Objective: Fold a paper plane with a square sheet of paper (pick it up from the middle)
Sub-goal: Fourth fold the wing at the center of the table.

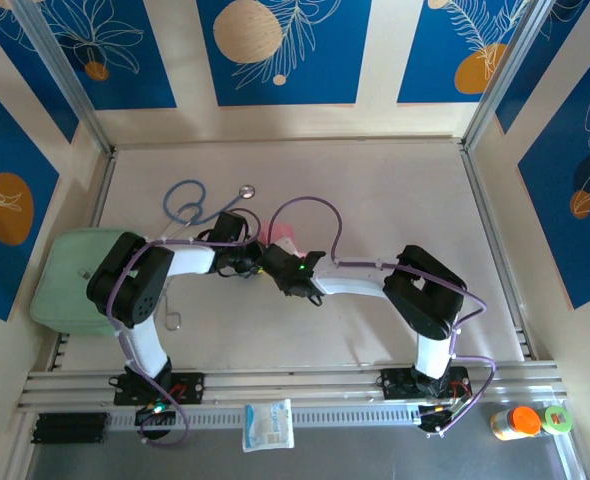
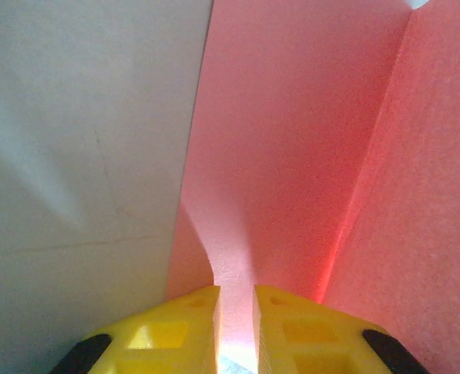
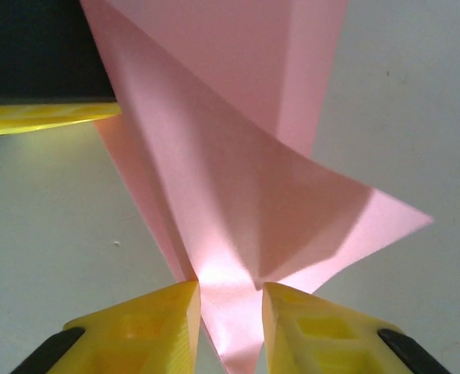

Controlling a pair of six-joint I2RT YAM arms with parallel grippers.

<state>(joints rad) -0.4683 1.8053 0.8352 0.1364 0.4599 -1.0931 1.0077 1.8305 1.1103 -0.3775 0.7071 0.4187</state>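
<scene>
Over the pale worktop (image 1: 375,190), between blue-patterned walls, the square sheet of paper (image 1: 280,237) lies partly folded at the centre, between both wrists. The left jaws are slightly open over the paper, its crease running straight ahead. The right jaws are part open around a folded corner opposite.

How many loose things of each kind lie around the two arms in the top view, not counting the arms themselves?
Pink paper: 1
Blue stethoscope: 1
Pale green pad: 1
White packet: 1
Capped containers, orange cap and green cap: 2
Total: 6
</scene>
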